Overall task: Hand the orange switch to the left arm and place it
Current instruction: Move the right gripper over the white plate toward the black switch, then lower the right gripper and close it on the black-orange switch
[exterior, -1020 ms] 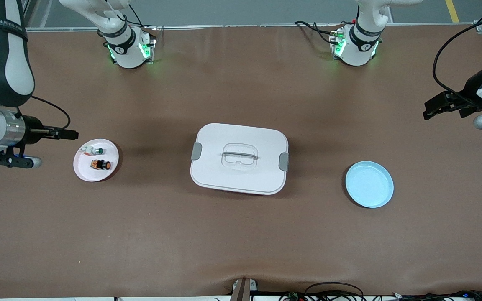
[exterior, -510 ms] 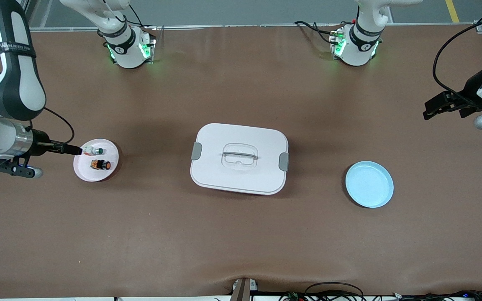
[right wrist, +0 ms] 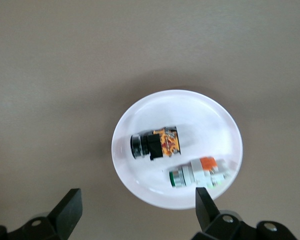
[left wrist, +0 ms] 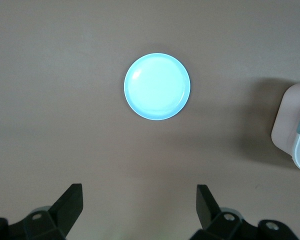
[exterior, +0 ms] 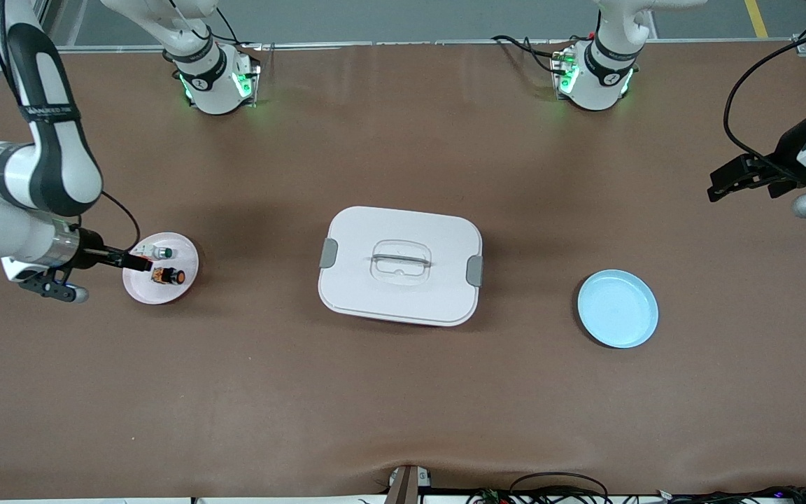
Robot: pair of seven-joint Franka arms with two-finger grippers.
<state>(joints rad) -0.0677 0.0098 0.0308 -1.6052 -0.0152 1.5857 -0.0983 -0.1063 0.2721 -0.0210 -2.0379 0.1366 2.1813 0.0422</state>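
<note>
Approach step, I judge: my right gripper point(exterior: 143, 264) hovers with jaws wide and empty over the small round pink-white plate point(exterior: 147, 288), at nine o'clock of the tiny orange-buttoned black switch point(exterior: 168, 276), needing descent; left gripper point(exterior: 721, 183) waits, jaws spread, empty.

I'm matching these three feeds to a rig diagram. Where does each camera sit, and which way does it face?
Front view: high across the table, facing both arms' bases; shows the box at mid-table.
Left wrist view: on the left arm, looking down at the blue plate; left gripper open.
Right wrist view: on the right arm, looking down at the orange switch on the white plate; right gripper open.
Both plates also appear in the front view.
</note>
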